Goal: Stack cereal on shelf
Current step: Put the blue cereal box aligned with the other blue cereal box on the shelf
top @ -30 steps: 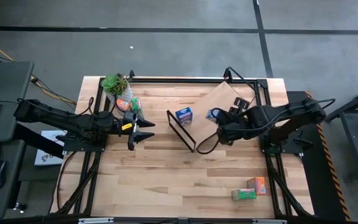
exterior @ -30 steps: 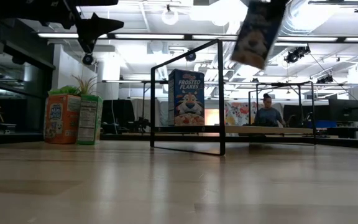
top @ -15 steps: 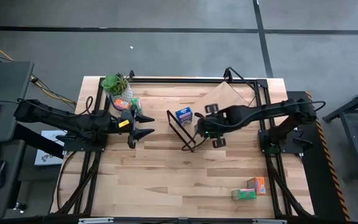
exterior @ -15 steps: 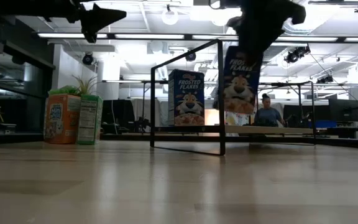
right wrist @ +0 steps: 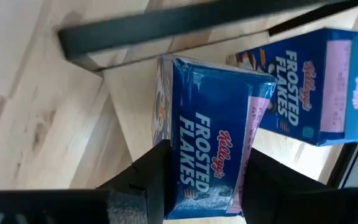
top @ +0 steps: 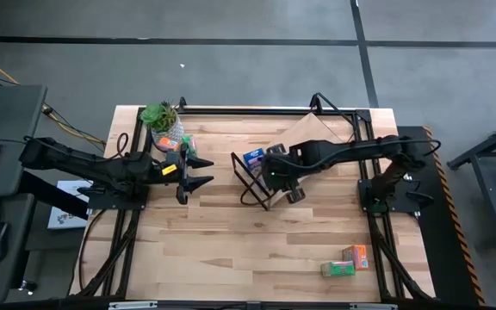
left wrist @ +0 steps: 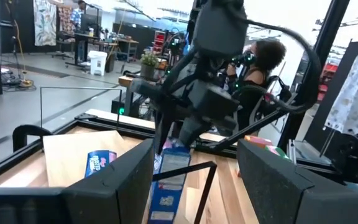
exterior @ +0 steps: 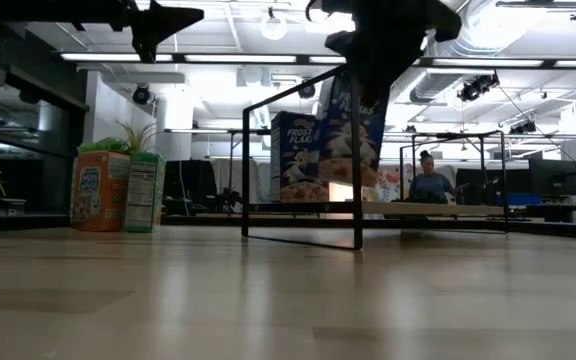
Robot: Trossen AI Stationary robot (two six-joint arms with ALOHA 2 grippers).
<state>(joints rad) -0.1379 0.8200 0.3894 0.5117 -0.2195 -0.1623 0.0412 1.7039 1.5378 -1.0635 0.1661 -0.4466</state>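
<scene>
My right gripper (right wrist: 205,186) is shut on a blue Frosted Flakes cereal box (right wrist: 213,134) and holds it over the shelf (top: 310,135), a light wood panel with a thin black frame (top: 250,182). In the low view this box (exterior: 354,135) hangs tilted beside a second blue box (exterior: 298,155), which stands upright on the panel (exterior: 438,208). My left gripper (top: 198,172) waits open over the table's left half, raised, pointing at the shelf. My right gripper pinches the blue box between its two fingers (right wrist: 151,177), one on each broad face near the box's upper end (right wrist: 197,174). It comes from above, slanting toward the table's left. The box hangs tilted below the fingers, lifted clear of the panel.
An orange box (exterior: 100,190) and a green box (exterior: 146,190) stand by the potted plant (top: 159,114) at the far left. Another orange box (top: 358,255) and green box (top: 338,269) lie near the near right corner. A person sits beyond the table (exterior: 432,182).
My right gripper has moved toward the table's left and down, carrying the blue box from above the panel's right part to the black frame, beside the standing blue box. The held box has come lower and is now tilted.
</scene>
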